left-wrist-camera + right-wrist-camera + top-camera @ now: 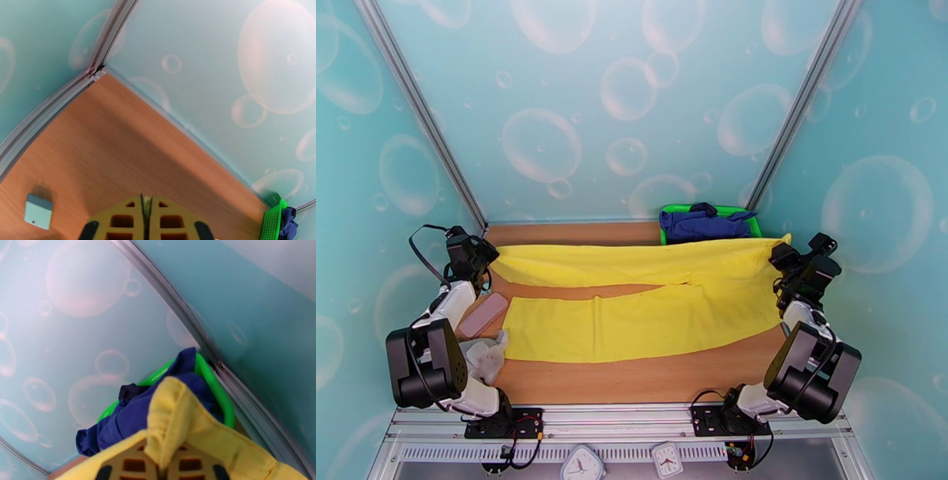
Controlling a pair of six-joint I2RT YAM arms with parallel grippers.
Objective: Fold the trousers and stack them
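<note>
Trousers: I see the yellow trousers (648, 316) spread across the worktop (632, 379), waist to the right and both legs running left with a strip of wood showing between them.
Left pincer: my left pincer (483, 264) sits at the cuff end of the far leg. On the left wrist camera its fingers (118, 219) are pressed together with only a thin yellowish sliver in the slit, so I read it as pinching the cuff edge.
Right pincer: my right pincer (780, 268) is at the far corner of the waist. On the right wrist camera it is clamped on a bunched fold of the yellow fabric, which stands up between the fingers.
Basket: a green basket (667, 213) stands at the far edge, just behind the waist, with a dark blue garment (703, 225) heaped in it.
Worktop: bare wood. A flat pink object (482, 314) and a crumpled grey-white cloth (486, 355) lie near the left arm.
Room: teal walls (632, 95) printed with bubbles, with metal posts in the corners.
Arms: both elbows are raised near the front edge, forearms reaching away to opposite ends of the trousers.
</note>
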